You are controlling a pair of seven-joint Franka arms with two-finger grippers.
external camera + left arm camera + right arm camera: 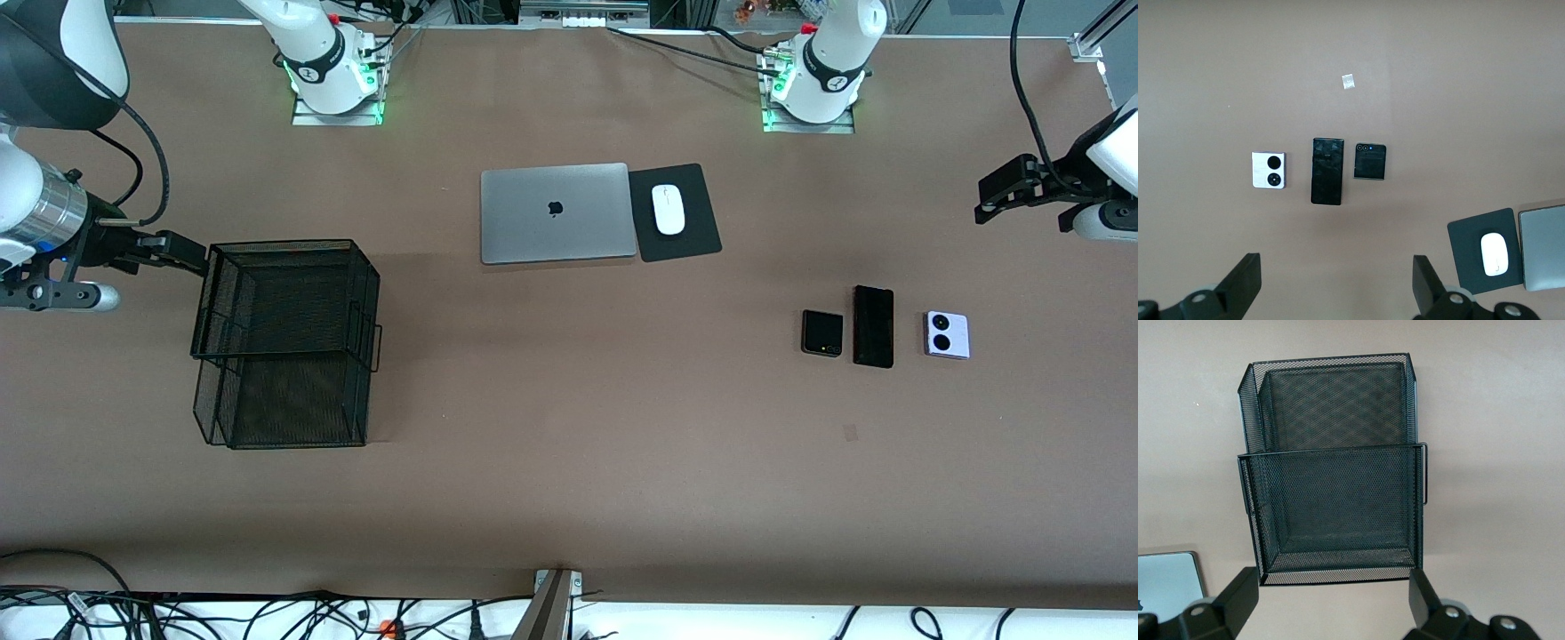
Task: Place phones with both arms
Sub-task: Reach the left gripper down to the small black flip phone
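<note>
Phones: three lie flat in a row on the table (569, 498) toward the left arm's end, nearer the front camera than the laptop (557, 212); none is held.
Mesh basket (286, 342): largest item, a black wire two-level tray at the right arm's end, well apart from the row and apparently empty; judged the likely destination.
Long black phone (873, 325): middle of the row, its long axis running from the robots' bases toward the front camera.
Black folded phone (821, 332): squarish, just beside the slab on the side toward the basket, not touching it.
Lavender-white phone (947, 334): squarish, two black circles uppermost, just beside the slab on the side toward the left arm's end.
Left gripper (1000, 191): raised over the table's left-arm end, fingers spread wide and empty; in its wrist view the row lies between and ahead of the two fingers (1241, 283), the long black phone (1327, 171) about central.
Right gripper (178, 251): held high above the table, off to the basket's side, fingers spread and empty; its wrist view looks down into the basket (1335, 493).
Deciding relation: the left gripper is far nearer the phones, so the first pick is judged to be its own, descending with jaws across a phone's short width.
</note>
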